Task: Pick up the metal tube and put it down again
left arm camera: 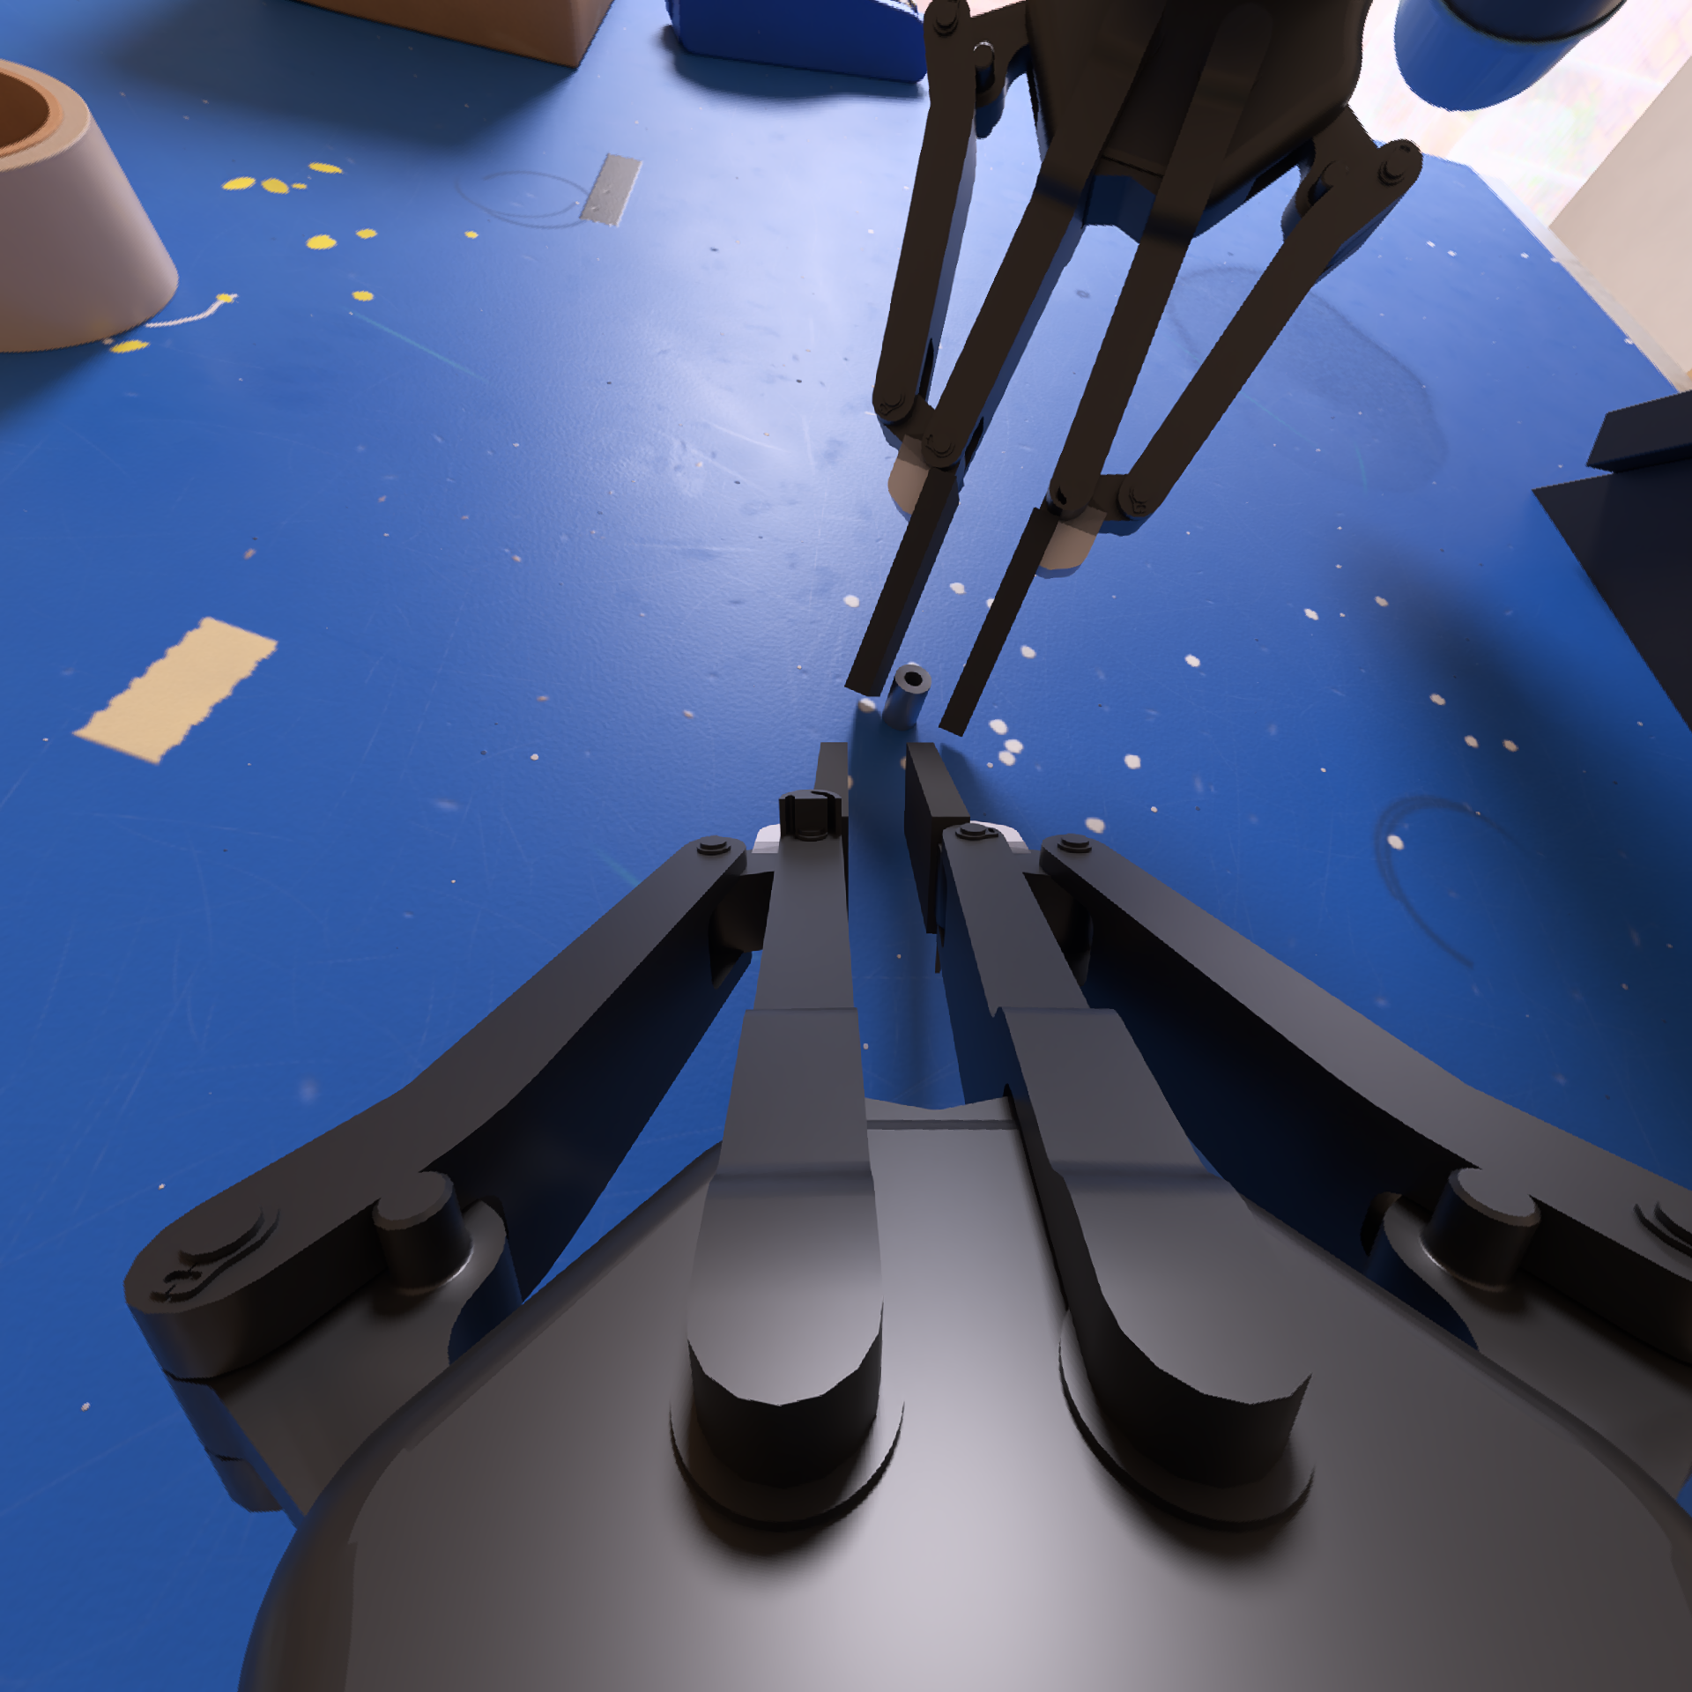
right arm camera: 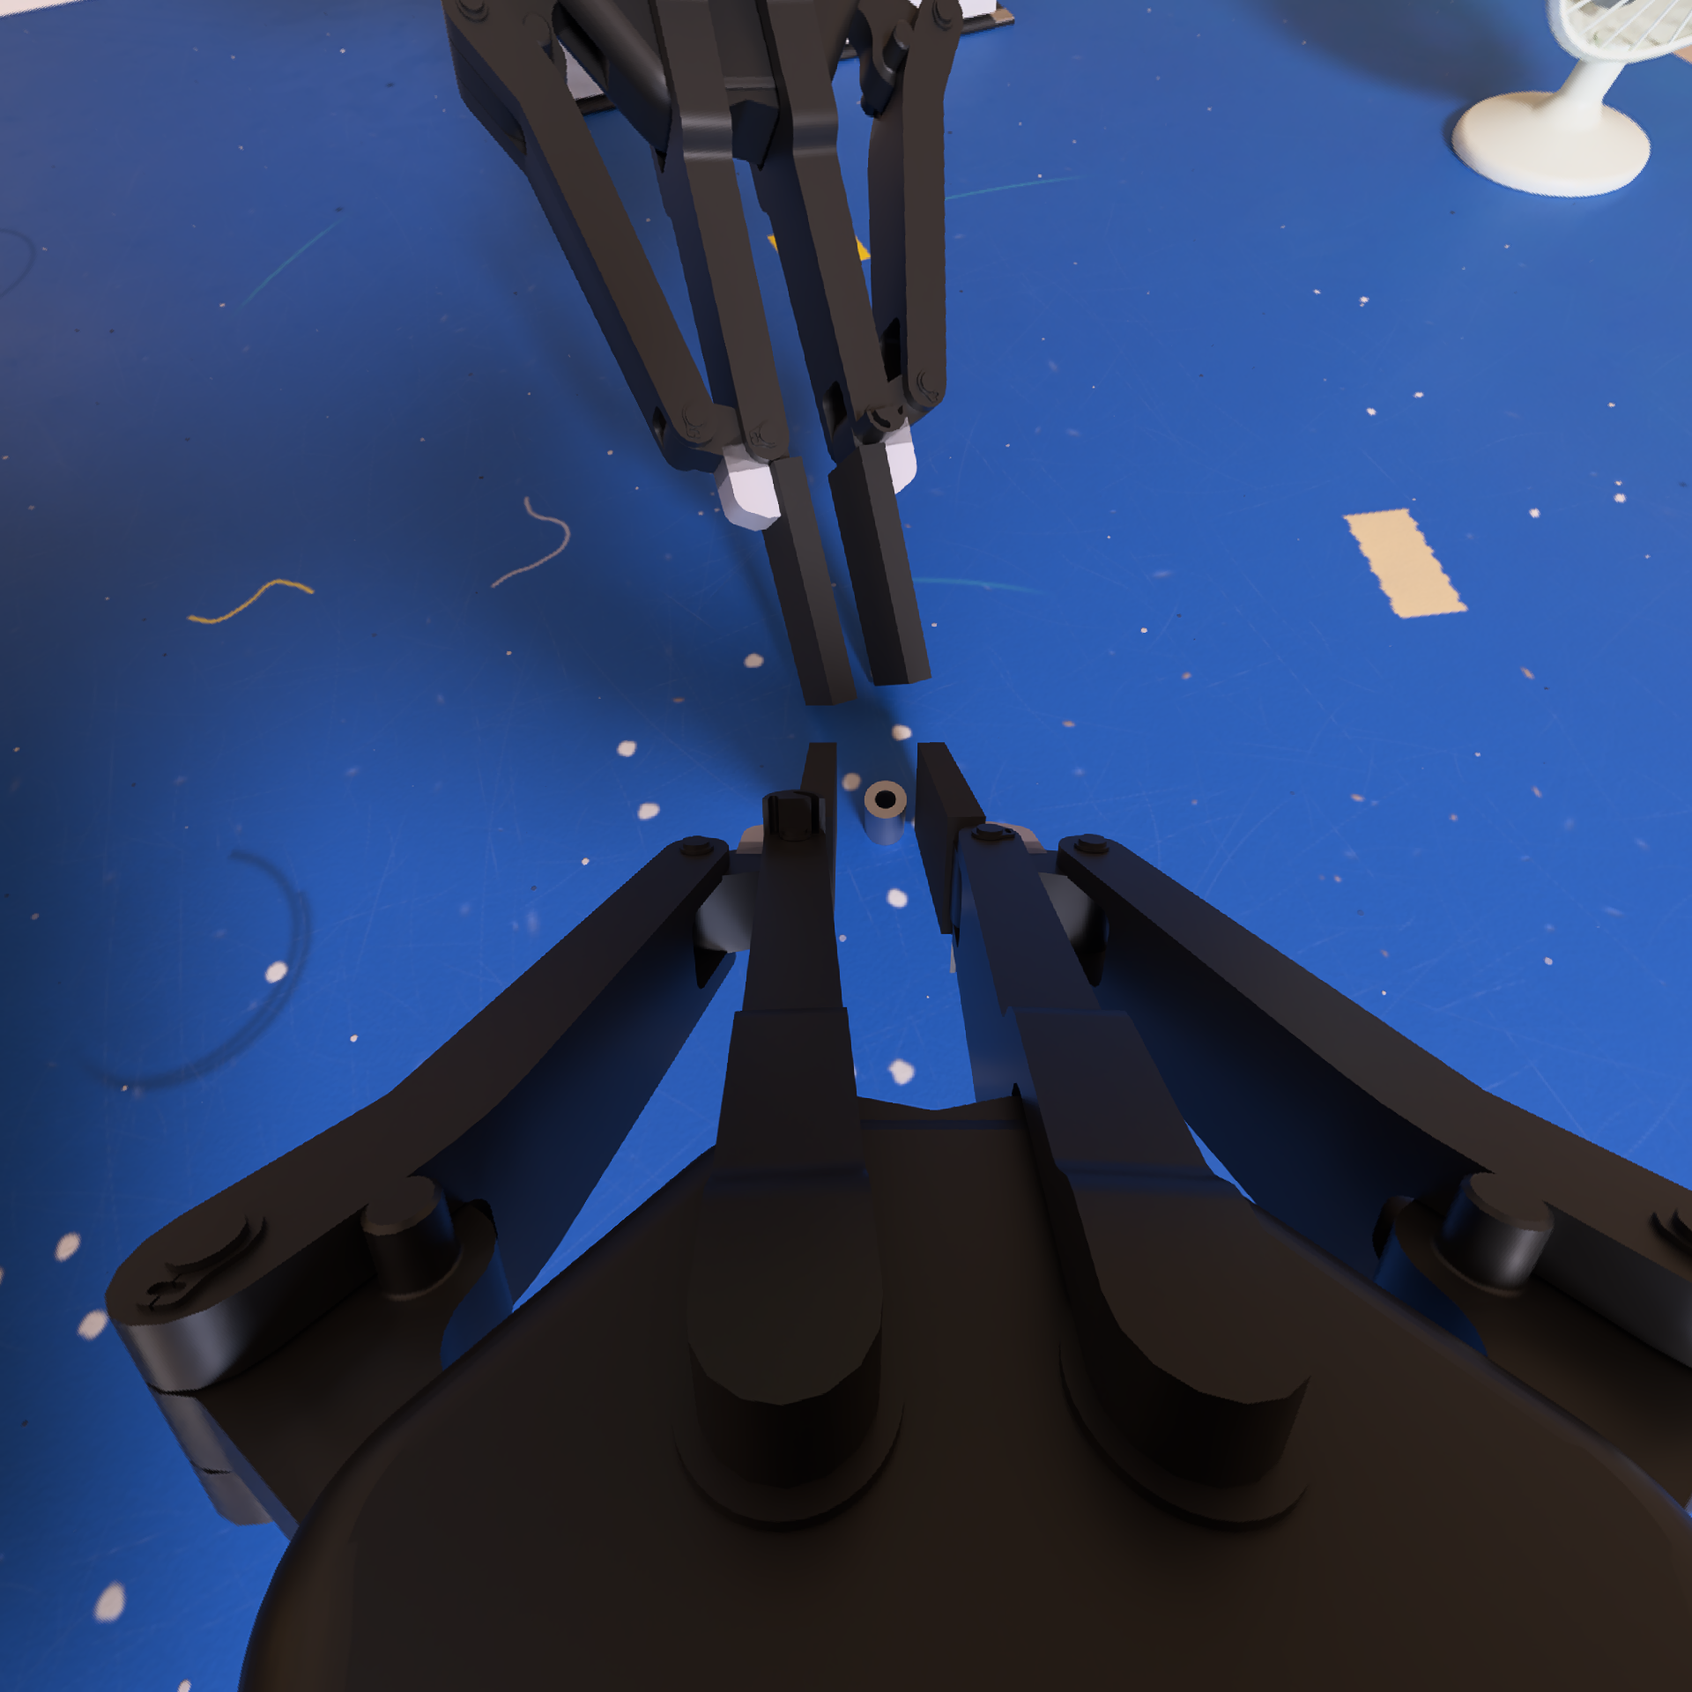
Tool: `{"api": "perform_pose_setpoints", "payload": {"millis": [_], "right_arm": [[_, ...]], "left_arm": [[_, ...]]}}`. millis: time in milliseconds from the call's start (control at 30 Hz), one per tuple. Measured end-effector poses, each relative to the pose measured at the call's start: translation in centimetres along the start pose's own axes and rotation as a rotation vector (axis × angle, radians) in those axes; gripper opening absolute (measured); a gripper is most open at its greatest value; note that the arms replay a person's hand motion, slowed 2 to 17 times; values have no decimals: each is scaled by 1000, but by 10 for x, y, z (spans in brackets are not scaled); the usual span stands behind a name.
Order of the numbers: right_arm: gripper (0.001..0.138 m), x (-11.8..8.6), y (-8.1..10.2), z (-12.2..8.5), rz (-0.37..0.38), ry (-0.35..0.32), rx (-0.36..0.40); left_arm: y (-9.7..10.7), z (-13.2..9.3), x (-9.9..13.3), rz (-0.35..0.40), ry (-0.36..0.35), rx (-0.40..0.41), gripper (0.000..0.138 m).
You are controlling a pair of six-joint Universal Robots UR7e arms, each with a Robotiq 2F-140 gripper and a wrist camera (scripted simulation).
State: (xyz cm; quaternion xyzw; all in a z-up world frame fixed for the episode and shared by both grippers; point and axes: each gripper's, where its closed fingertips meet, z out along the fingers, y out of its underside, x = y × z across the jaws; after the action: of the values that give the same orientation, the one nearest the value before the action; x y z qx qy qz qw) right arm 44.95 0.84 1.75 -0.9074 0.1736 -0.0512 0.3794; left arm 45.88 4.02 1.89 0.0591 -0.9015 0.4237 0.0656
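Observation:
A small grey metal tube (right arm camera: pixel 884 810) stands upright on the blue table (right arm camera: pixel 1282 824), its open bore facing up. My right gripper (right arm camera: pixel 876 760) is low over the table with its jaws on either side of the tube, a small gap on each side, not touching it. The left wrist view shows the tube (left arm camera: pixel 906 696) between the right gripper's fingers (left arm camera: pixel 970 677). My left gripper (left arm camera: pixel 877 760) points at the tube from the opposite side, just short of it. Its jaws stand narrowly apart with nothing between them. It also shows in the right wrist view (right arm camera: pixel 865 682).
A roll of tan tape (left arm camera: pixel 55 229), a cardboard box (left arm camera: pixel 476 27) and a blue object (left arm camera: pixel 797 37) stand at the far left and back. A dark box (left arm camera: pixel 1630 549) is at the right edge. A white fan base (right arm camera: pixel 1552 142) stands far off. Flat tape scraps (left arm camera: pixel 178 687) lie on the table.

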Motion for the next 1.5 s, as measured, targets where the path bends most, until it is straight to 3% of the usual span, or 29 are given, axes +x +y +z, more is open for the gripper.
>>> {"api": "perform_pose_setpoints", "payload": {"millis": [1500], "right_arm": [[12,3,0,1,2,17,8]], "left_arm": [[0,0,0,0,0,0,17]]}}
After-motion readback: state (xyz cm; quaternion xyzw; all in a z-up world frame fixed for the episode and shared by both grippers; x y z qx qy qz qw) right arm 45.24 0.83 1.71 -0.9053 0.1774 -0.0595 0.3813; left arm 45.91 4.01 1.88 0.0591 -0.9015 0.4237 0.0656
